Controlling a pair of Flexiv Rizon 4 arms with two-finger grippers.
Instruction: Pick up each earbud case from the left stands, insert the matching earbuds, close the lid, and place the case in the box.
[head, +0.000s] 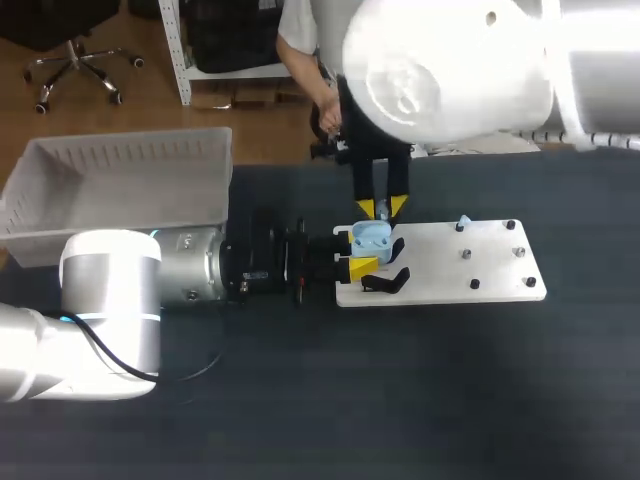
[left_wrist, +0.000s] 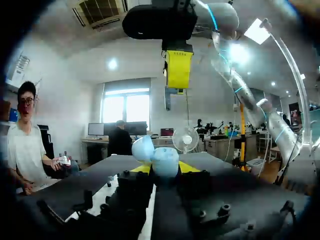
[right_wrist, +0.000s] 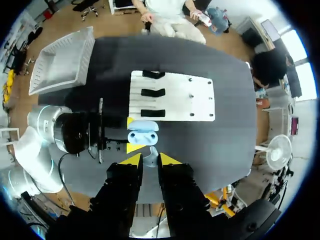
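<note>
A light blue earbud case (head: 372, 237) with its lid open sits between the yellow tips of my left gripper (head: 358, 252), which is shut on it at the left edge of the white stand board (head: 450, 265). In the left wrist view the case (left_wrist: 159, 159) fills the gap between the tips. My right gripper (head: 381, 208) hangs pointing down just above the case. In the right wrist view its tips (right_wrist: 150, 160) pinch a small pale blue earbud (right_wrist: 152, 151) directly over the open case (right_wrist: 143, 135). Another pale blue earbud (head: 463, 222) lies on the board's far side.
A white plastic bin (head: 120, 185) stands at the back left of the dark table. Black stands (right_wrist: 152, 93) line the board's left side, one (head: 385, 282) just in front of the case. Small pegs (head: 517, 252) dot the board's right half.
</note>
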